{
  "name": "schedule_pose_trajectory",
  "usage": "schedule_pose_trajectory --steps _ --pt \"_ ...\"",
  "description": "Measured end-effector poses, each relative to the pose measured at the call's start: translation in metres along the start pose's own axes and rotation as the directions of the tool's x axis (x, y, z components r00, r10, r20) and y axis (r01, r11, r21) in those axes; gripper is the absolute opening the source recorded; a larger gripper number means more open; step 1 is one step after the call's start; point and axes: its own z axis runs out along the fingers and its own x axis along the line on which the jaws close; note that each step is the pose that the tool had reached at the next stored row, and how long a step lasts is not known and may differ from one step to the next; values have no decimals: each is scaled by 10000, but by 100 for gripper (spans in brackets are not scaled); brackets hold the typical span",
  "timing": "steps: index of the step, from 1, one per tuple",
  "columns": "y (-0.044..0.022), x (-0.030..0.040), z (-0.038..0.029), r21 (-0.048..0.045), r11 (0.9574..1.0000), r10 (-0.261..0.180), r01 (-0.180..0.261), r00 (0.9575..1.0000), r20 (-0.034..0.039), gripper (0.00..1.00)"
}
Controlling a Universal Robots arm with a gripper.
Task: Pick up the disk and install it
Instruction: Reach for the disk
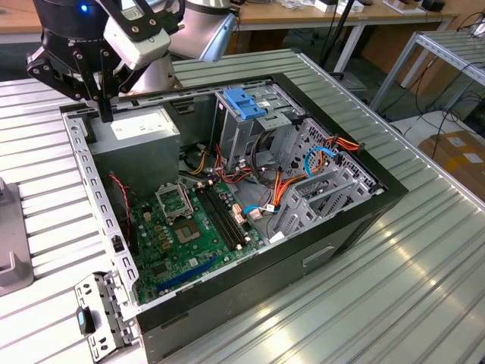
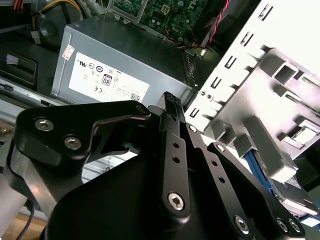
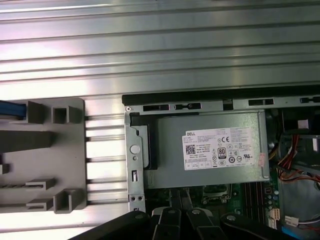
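So the disk [image 2: 290, 190] is sitting in a grey plastic holder [image 3: 45, 160] on the worktop [image 1: 409, 288], just outside the open PC case [image 1: 318, 258]. In the second wrist view I'm seeing a bit of its silver face and blue edge peeking out from under the holder's ribs. In the first wrist view a strip of that blue is showing at the holder's edge. Nothing is touching it.

The tool [image 1: 104, 115] is hanging over the case corner at the exterior view's left, right above the power supply [image 1: 140, 129]. Its black fingers [image 2: 170, 145] are lying pressed together with nothing between them, so it's closed and carrying nothing. Both wrist views are looking past the fingertips onto the power supply's white label, with the case's metal rim running between the supply and the holder.

Further into the case, the green motherboard [image 1: 182, 227] is lying flat on the bottom. Past it, a tall grey cage [image 1: 250, 133] is standing with a blue bracket [image 1: 246, 102] on top. Orange and blue cables are looping around the drive bays at the exterior view's right.
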Motion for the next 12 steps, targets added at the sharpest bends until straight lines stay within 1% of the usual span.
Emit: schedule_pose_trajectory --steps 12 --pt "-4 56 -1 0 10000 0 0 10000 0 10"
